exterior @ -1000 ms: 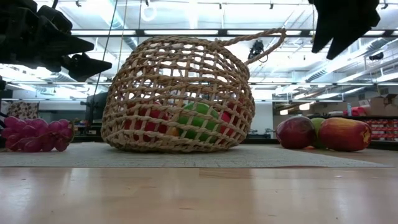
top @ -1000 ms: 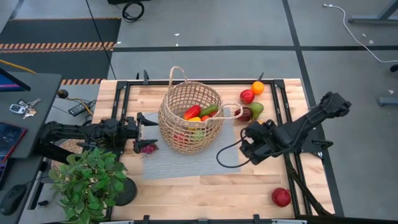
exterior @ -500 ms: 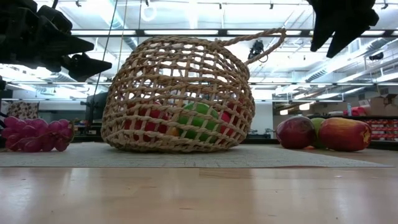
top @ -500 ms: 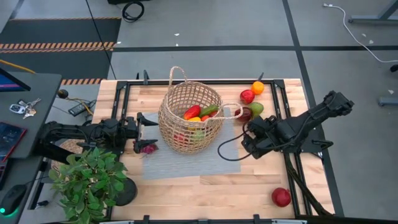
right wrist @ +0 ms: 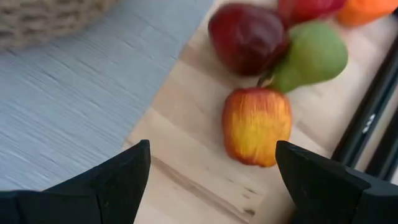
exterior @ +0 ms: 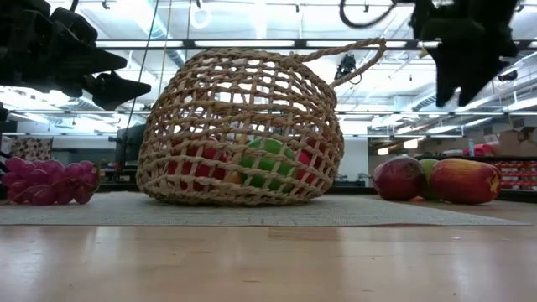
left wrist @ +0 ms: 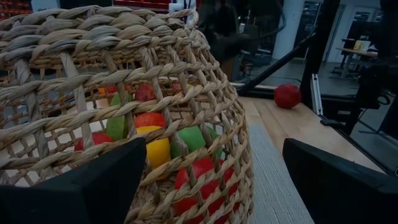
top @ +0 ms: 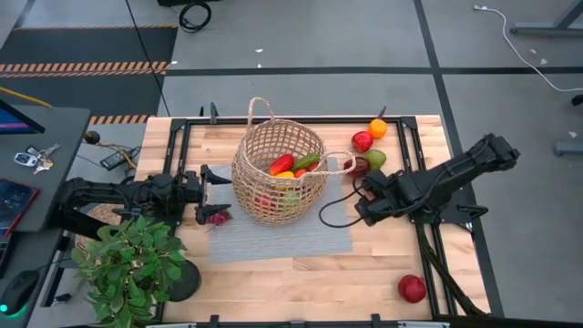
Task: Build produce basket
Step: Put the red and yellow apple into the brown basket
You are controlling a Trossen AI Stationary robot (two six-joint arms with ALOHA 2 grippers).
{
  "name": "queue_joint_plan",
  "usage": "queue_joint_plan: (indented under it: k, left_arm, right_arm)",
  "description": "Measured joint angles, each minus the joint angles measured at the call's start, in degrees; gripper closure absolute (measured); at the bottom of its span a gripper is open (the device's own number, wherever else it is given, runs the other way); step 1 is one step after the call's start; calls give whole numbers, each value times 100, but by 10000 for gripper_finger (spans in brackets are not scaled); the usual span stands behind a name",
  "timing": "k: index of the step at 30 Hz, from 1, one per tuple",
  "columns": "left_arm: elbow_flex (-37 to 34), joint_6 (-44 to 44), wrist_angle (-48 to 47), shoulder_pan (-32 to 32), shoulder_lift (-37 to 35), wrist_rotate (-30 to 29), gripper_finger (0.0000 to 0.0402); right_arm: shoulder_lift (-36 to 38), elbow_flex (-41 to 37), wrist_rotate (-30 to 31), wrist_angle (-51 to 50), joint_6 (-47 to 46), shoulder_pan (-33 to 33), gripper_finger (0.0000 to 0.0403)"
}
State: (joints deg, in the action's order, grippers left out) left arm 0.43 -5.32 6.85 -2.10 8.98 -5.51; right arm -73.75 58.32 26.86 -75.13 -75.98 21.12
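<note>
The woven basket (top: 278, 171) stands on a grey mat (top: 273, 239) and holds several pieces of produce (top: 291, 166). Red, yellow and green pieces show through its weave (left wrist: 155, 146). My left gripper (top: 217, 182) is open, level, just off the basket's left wall. My right gripper (top: 364, 193) hangs open, tilted down, above a cluster of loose produce on the wood. That cluster holds a red-yellow apple (right wrist: 257, 124), a dark-red apple (right wrist: 247, 37) and a green pear (right wrist: 311, 56). Nothing lies between the right fingers.
Purple grapes (top: 217, 217) lie on the mat's left edge below the left gripper. A red apple (top: 363, 141) and an orange (top: 377, 128) sit at the far right. Another red apple (top: 412, 289) rests near the front right corner. A potted plant (top: 137, 264) stands front left.
My right gripper has moved toward the table's far edge and a little right, coming down over the loose produce beside the basket. Its fingers stay as wide apart as before. The basket and produce have not moved.
</note>
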Motion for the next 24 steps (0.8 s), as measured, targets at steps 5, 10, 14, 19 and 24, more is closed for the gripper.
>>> queue_joint_plan:
  k: [5, 10, 14, 19, 24]
  left_arm:
    - [0, 2, 1, 1, 0, 0, 15]
    - [0, 4, 2, 1, -1, 1, 15]
    - [0, 3, 1, 0, 1, 0, 15]
    - [0, 4, 1, 0, 0, 0, 15]
    - [0, 2, 2, 1, 1, -1, 15]
  right_arm:
    - [512, -790, -2, 570, -157, 61, 54]
    - [877, -1553, 424, 759, -455, 24, 53]
    - [904, -1900, 547, 1037, -398, -96, 50]
    - [904, -2023, 556, 1158, -41, -286, 32]
    - [904, -2026, 561, 1394, 313, -562, 6]
